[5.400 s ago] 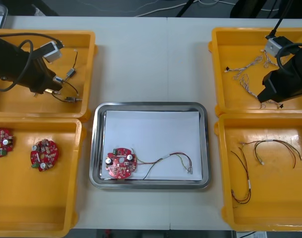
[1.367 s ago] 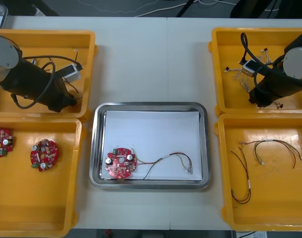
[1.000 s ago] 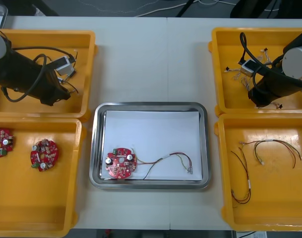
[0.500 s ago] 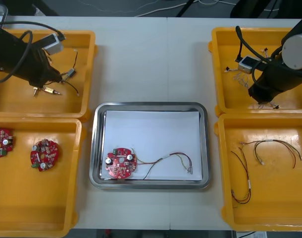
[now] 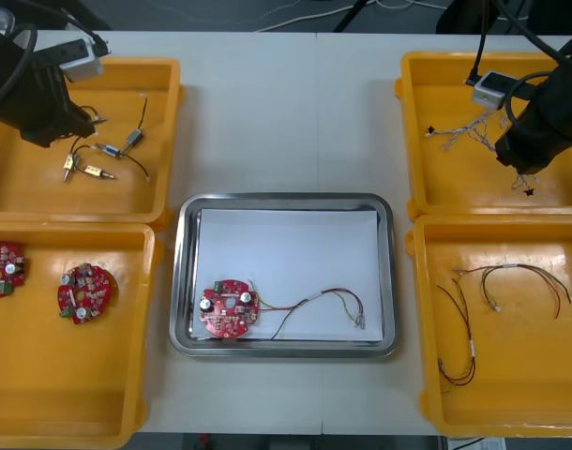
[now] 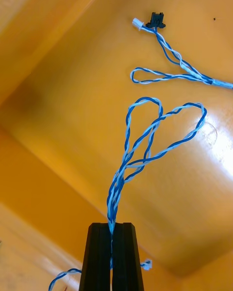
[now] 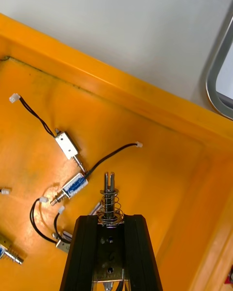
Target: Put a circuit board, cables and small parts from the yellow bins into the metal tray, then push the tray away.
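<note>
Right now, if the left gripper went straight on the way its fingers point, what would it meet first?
Probably the black cable on the yellow bin floor, just past the small metal part that the left gripper holds; depth is unclear.

Steep overhead; wrist cameras close above bins (image 5: pixel 33 192)

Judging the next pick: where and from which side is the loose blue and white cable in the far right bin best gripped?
Likely its narrow loop end, straight down, fingers across the strands: the loose cable lies flat in the bin, clear of its black connector. The right gripper, above, is shut on a second cable; the left gripper, over the far left bin, on a small metal part.
</note>
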Controlling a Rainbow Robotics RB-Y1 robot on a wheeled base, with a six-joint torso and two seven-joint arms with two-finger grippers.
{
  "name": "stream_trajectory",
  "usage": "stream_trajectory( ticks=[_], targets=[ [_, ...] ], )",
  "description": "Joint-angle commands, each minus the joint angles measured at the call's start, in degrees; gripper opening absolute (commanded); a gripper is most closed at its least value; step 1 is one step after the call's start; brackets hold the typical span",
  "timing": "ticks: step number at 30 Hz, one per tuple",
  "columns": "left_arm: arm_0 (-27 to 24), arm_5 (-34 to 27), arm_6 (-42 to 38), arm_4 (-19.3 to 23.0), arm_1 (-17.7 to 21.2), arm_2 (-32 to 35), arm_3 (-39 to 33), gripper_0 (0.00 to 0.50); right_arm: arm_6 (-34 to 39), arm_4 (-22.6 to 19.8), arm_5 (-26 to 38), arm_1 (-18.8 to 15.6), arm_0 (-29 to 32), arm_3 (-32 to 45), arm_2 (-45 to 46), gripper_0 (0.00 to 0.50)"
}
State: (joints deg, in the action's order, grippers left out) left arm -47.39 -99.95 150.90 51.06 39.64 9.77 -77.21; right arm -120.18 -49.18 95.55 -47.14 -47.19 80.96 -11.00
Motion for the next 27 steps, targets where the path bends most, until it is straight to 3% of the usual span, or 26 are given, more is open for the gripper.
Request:
stream_trajectory(
  ticks=[1, 5, 9, 20, 27],
  targets=[
    [-1.9, -3.9, 4.1, -1.8, 2.7, 2.4, -5.5, 0.000, 3.9, 0.3, 4.5, -0.9, -2.5, 4.4, 4.8, 0.000],
    [0.9, -4.8, 0.4, -2.0, 2.6, 2.6, -10.8, 0.000, 8.5, 0.5, 9.0, -0.9, -2.5, 8.1, 6.3, 0.000],
    [4.5, -5.8, -8.3, -2.2, 2.3, 2.6, -18.1, 0.000, 15.6, 1.4, 14.5, -0.2, -2.4, 13.6, 7.7, 0.000],
    [12.6, -7.6, -30.2, -2.2, 0.7, 1.0, -31.2, 0.000, 32.9, 1.8, 14.5, 2.8, -1.4, 20.2, 11.3, 0.000],
    [15.0, -7.5, -46.1, -3.0, 0.2, -3.7, -37.0, 0.000, 37.6, 2.9, 14.5, 3.3, 1.3, 24.8, 11.3, 0.000]
  ],
)
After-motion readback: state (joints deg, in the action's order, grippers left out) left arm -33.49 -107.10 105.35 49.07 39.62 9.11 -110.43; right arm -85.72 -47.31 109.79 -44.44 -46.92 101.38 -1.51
